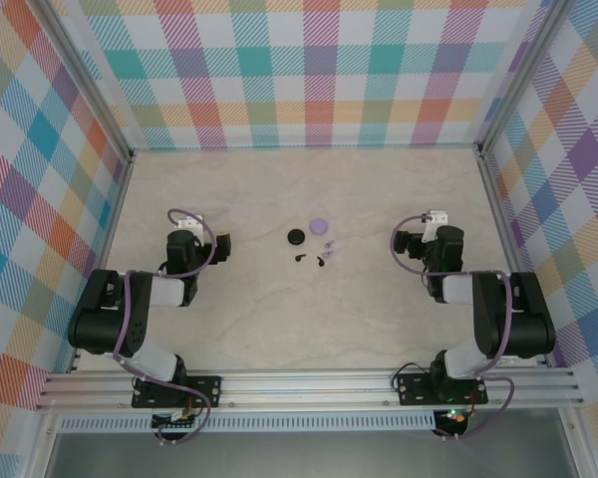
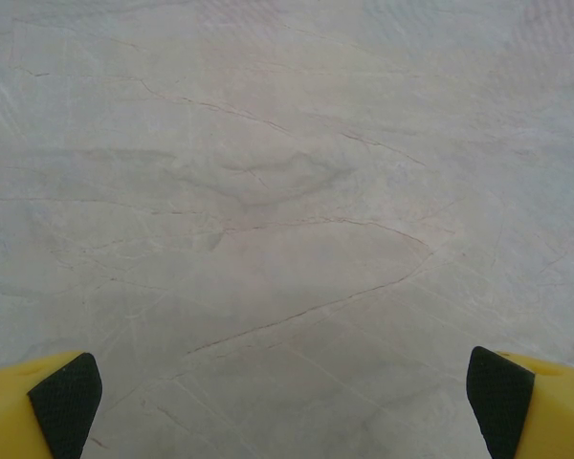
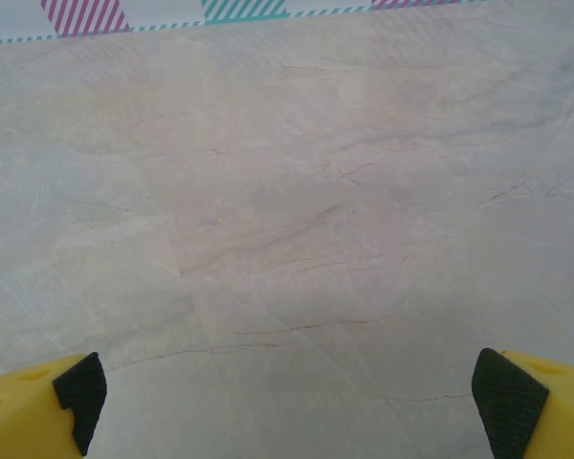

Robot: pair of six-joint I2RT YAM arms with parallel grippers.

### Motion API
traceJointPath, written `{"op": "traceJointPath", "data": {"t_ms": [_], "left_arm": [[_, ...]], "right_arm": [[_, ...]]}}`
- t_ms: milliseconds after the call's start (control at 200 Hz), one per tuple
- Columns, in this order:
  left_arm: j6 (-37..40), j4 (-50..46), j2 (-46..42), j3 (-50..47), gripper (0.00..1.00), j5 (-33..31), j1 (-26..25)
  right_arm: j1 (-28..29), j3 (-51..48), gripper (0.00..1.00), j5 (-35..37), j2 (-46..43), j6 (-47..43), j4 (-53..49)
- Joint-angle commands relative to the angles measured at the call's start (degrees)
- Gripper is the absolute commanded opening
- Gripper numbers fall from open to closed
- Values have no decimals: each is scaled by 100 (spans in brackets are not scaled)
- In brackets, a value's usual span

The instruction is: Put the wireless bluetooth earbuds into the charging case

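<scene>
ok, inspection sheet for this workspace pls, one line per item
Surface: marbled beige table, no spills seen.
Job's things: black earbuds and lavender earbuds loose at centre, beside black case and lavender case; too small to tell whether the cases are open.
Clutter: nothing seen.
End effectors: left end effector and right end effector open, empty, over bare table.
Cables: purple cables looped on both arms.
Surroundings: plaid walls, aluminium frame.

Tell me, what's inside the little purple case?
Its inside can't be seen: from above, the purple case is just a small flat disc. Two pale earbuds lie on the table beside it, so they are not inside.
</scene>
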Motion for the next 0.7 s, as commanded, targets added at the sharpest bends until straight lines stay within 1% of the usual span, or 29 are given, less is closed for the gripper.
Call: {"op": "traceJointPath", "data": {"t_ms": [0,45,100,165,255,405,480,570,635,695], "left_arm": [[-175,-799,-433,366,100,-288,103],[-272,-1278,-604,575,100,-385,103],[-403,-1782,-824,706,100,-362,100],[-634,-2105,-1148,727,100,-235,93],[-1124,-2631,-1645,800,100,-98,94],[-2030,-3734,-2252,1095,100,294,87],[-2431,-4018,-2373,1148,100,600,53],[-2888,-4327,-2378,1264,100,963,-46],[-3132,-4609,-2261,1425,100,1218,-160],[-3307,-4862,-2067,1616,100,1465,-274]], "right_arm": [[1,697,100,173,-401,155,-1329],[-3,1024,100,249,-461,306,-2089],[0,1261,100,197,-534,467,-2679],[1,1412,100,86,-651,757,-3133],[14,1746,100,-161,-761,931,-3881],[78,2407,100,-679,-635,1331,-4954],[184,2767,100,-1033,-459,1544,-5395],[517,3126,100,-1399,-255,1559,-5714],[796,3413,100,-1538,-51,1515,-5981],[1005,3715,100,-1871,194,1478,-6209]]}}
